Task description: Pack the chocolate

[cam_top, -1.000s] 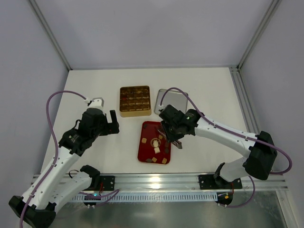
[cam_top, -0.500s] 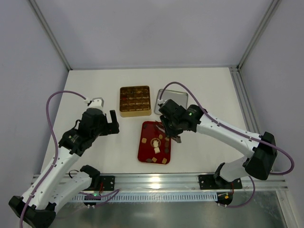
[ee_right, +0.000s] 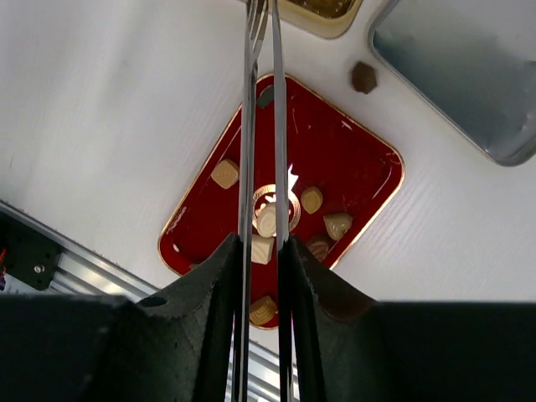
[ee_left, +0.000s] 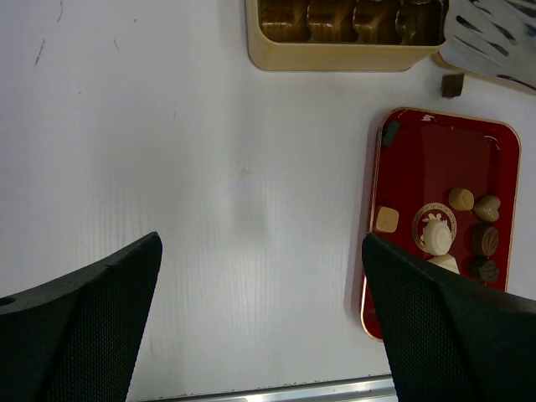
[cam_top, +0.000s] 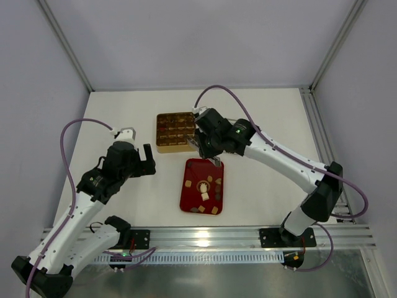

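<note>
- I see the chocolate (ee_right: 311,199), small tan, cream and brown bites, scattered in the glossy red tray (ee_right: 335,142), close below the right pincer (ee_right: 261,244)
- One dark piece (ee_right: 363,77) sits alone on the white tabletop (ee_right: 100,100) beside the tray
- My right pincer is narrow, clamped on thin metal tongs (ee_right: 249,126) reaching towards the gold box (ee_right: 322,17)
- My left pincer (ee_left: 260,243) stands wide apart, holding nothing

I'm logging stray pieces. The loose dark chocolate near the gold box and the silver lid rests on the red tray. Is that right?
Not quite. The dark chocolate rests on the white table, just off the far edge of the red tray, near the gold box and the silver lid. The right wrist view shows it outside the tray's rim.
</note>
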